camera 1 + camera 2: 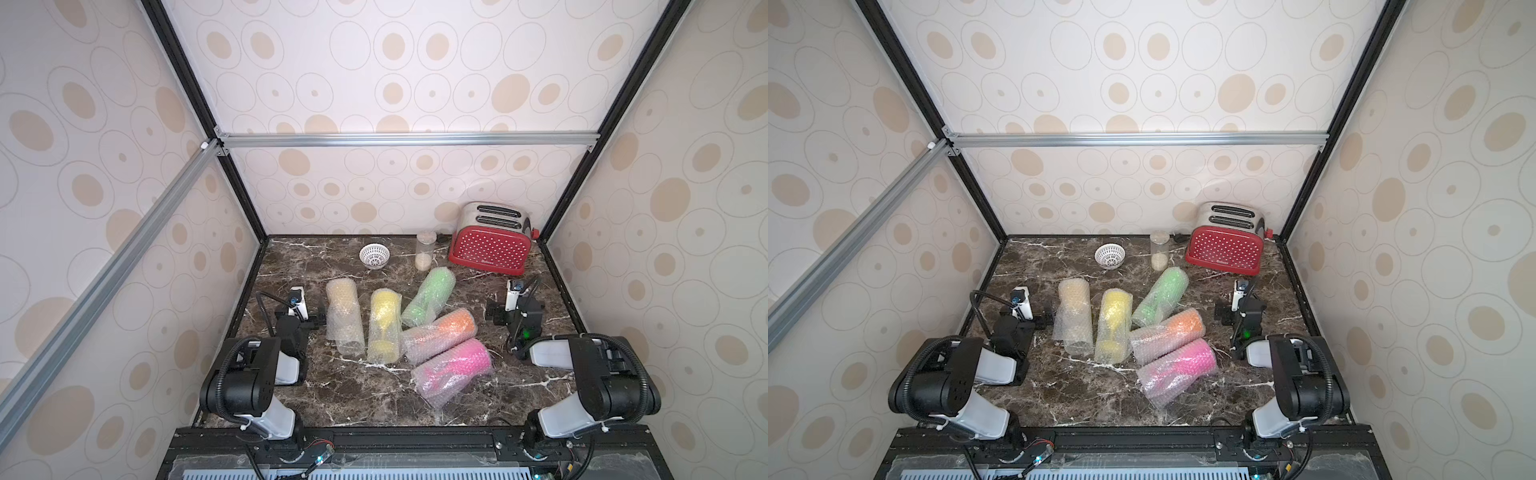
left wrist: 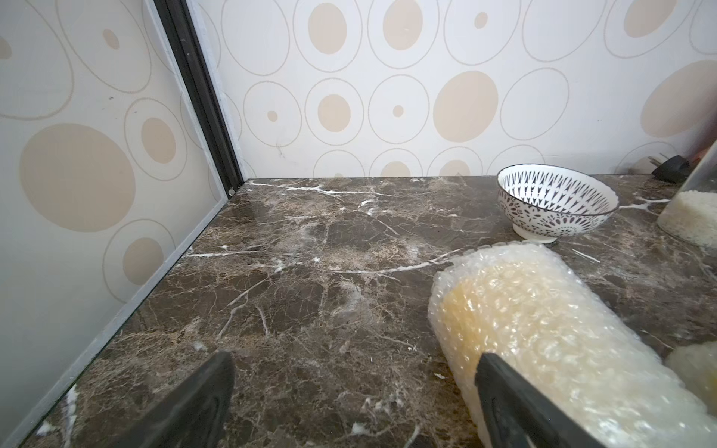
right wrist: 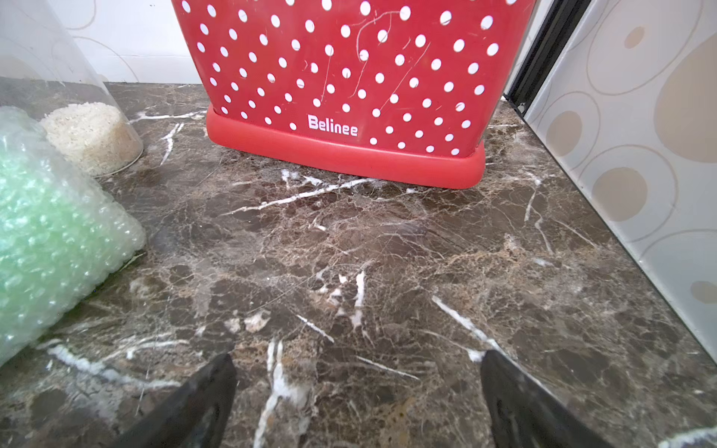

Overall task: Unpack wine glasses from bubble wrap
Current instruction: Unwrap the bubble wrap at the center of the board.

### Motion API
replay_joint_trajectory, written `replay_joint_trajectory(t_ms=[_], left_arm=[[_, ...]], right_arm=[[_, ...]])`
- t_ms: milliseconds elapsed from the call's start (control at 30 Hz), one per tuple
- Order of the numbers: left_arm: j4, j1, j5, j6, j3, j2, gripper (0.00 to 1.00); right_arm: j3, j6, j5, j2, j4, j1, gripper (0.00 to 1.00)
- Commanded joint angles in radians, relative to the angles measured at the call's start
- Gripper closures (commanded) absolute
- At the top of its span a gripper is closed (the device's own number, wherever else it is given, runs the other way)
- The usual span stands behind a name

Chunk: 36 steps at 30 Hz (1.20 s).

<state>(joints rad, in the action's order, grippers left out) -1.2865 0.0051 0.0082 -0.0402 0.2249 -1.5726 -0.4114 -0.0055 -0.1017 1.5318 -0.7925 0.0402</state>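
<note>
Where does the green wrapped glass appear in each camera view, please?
Top view: the green wrapped glass lies just in front of the rice jar.
Top view: the same, in front of the rice jar.
Left wrist: not in it; the rice jar is.
Right wrist: close beside the rice jar.
Shared landmark: the rice jar.
</note>
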Motion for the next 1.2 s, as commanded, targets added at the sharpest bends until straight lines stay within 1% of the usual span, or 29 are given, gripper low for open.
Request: replay_joint_trajectory(t_ms=[0,967,1033,1067,1133,1167], left_arm=[[-0.034,-0.005,-0.008,0.020,0.011,0.000,0.02],[-0.037,-0.005,-0.007,0.017,0.009,0.003,0.02],[-0.047,-0.004,-0.008,0.014,0.002,0.009,0.02],[-0.033,-0.004,-0.012,0.014,0.002,0.025,0.02],[0.036,-0.004,-0.015,0.014,0.014,0.073,0.02],[0.106,-0.004,-0.014,0.013,0.034,0.106,0.02]], right_arm=[[-0.012,-0.007,-0.002,0.007,-0.004,0.010,0.00],[-0.011,-0.003,0.000,0.006,-0.009,0.010,0.00],[-0.009,0.000,-0.022,0.003,-0.022,0.010,0.00],[-0.016,0.010,-0.039,-0.011,-0.002,0.010,0.00],[-0.072,0.005,-0.026,-0.068,0.161,0.011,0.00],[-0.113,-0.002,-0.008,-0.093,0.261,0.010,0.00]])
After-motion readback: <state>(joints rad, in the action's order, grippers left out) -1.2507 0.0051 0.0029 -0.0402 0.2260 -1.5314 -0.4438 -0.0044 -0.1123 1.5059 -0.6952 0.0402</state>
